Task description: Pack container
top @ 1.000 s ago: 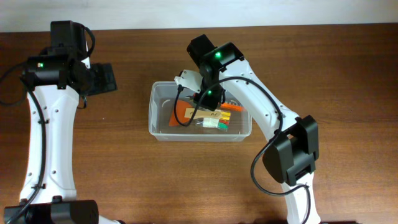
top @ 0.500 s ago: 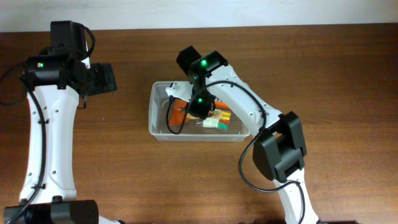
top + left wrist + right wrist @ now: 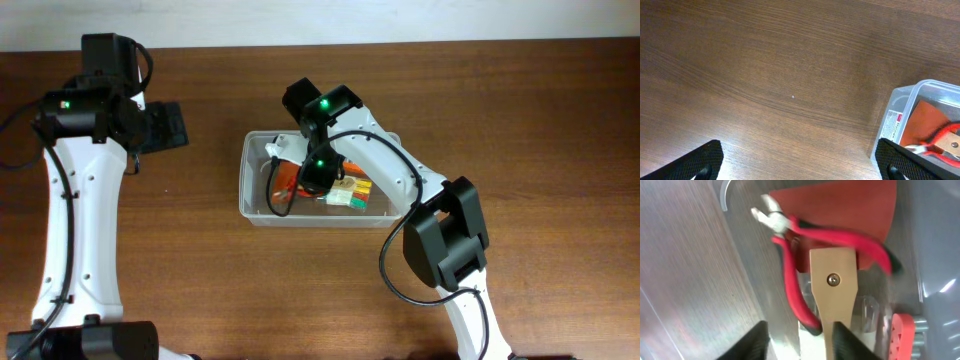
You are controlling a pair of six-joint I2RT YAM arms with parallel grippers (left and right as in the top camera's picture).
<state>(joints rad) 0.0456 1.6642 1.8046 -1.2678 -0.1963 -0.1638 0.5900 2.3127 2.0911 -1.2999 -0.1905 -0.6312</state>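
1. Two arms in shot, and the container [image 3: 243,190] sits in the middle of the table [image 3: 520,100], clear-walled, its long side running left to right.
2. Down inside its left half goes the right gripper [image 3: 800,342], the arm looping in from the right.
3. Wrist view now: red-handled pliers [image 3: 791,282] lie inside the container, partly across an orange-red sheet [image 3: 840,205], metal nose towards the wall.
4. Over the pliers, between the handles, there's a tan flat strip [image 3: 832,265] with a screw in it, its narrow end running down between the fingers.
5. Jaws parted, with the strip and one handle tip between them. Whether they're pinching anything, I cannot tell.
6. Overhead, a small case of coloured bits [image 3: 350,192] lies just right of the pliers, same container.
7. Over on the other side, the left gripper [image 3: 801,162] hangs above bare wood, well apart from the container, fingers spread wide, released.
8. From that wrist, the container's corner shows at lower right, a white label [image 3: 892,125] on its end wall.
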